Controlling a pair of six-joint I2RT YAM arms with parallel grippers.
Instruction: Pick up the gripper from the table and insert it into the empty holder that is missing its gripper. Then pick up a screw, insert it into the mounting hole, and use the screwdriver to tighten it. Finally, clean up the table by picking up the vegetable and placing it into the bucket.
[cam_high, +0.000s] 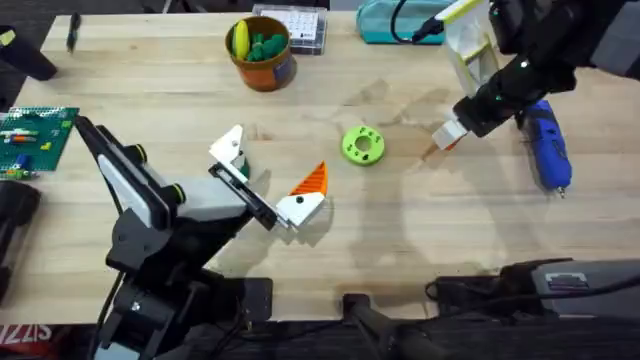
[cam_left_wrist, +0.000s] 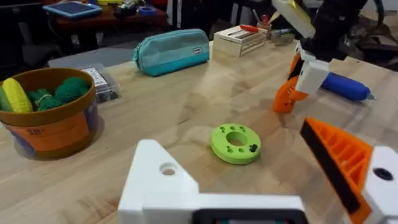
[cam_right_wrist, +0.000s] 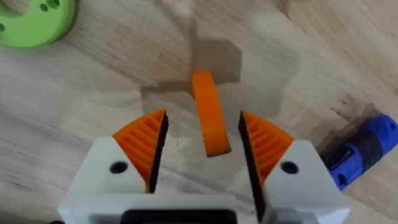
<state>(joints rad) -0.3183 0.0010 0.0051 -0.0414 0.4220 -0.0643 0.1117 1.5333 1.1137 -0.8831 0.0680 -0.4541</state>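
The small orange gripper (cam_right_wrist: 210, 121) stands on edge on the table between the orange ribbed pads of my right gripper (cam_right_wrist: 202, 117), which is open and straddles it with a gap on each side. From above, the right gripper (cam_high: 449, 133) is low, to the right of the green disc (cam_high: 362, 145). My left gripper (cam_high: 268, 172) is open: one white finger (cam_left_wrist: 160, 177) is a bare holder with a hole, the other carries an orange pad (cam_left_wrist: 336, 158). The blue screwdriver (cam_high: 548, 148) lies at the right. The bucket (cam_high: 262, 60) holds yellow and green vegetables. The screw is in the green disc.
A clear compartment box (cam_high: 298, 28) and a teal pouch (cam_high: 395, 22) sit along the far edge. A green toy-brick baseplate (cam_high: 32, 135) lies at the left edge. Bare wood lies between the green disc and the near edge.
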